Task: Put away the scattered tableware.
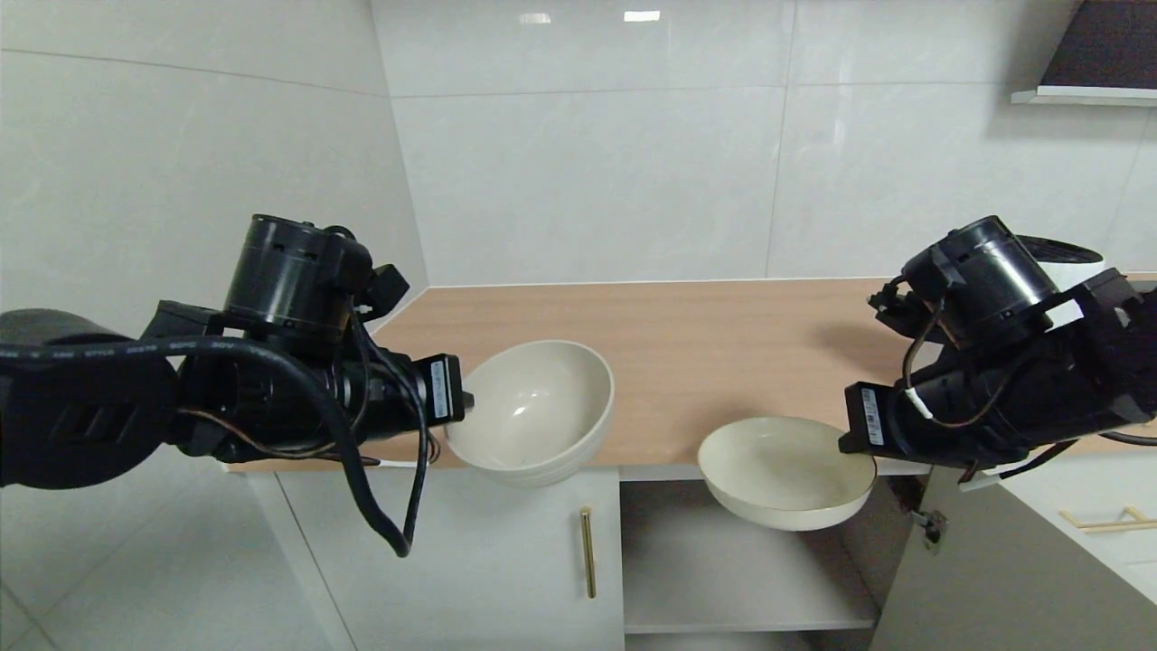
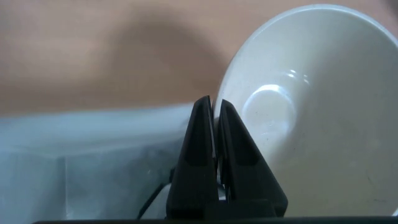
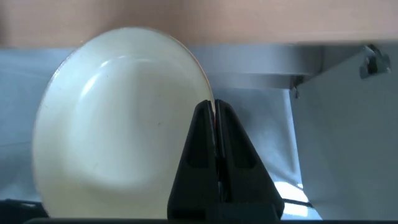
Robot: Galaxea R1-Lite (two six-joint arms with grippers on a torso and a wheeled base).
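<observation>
Walls (image 1: 587, 181): white tiles are seen behind and to the left of the counter.
Countertop (image 1: 723, 344): a wooden surface is fitted into the corner.
Cabinet (image 1: 506, 561): white, with one door swung open and a shelf (image 1: 741, 579) exposed.
Deep bowl (image 1: 533, 411): held tilted at the counter's front edge, its rim pinched by the left gripper (image 2: 214, 104).
Shallow dish (image 1: 782, 470): possibly a plate, held before the open compartment, its rim clamped by the right gripper (image 3: 214, 107).
</observation>
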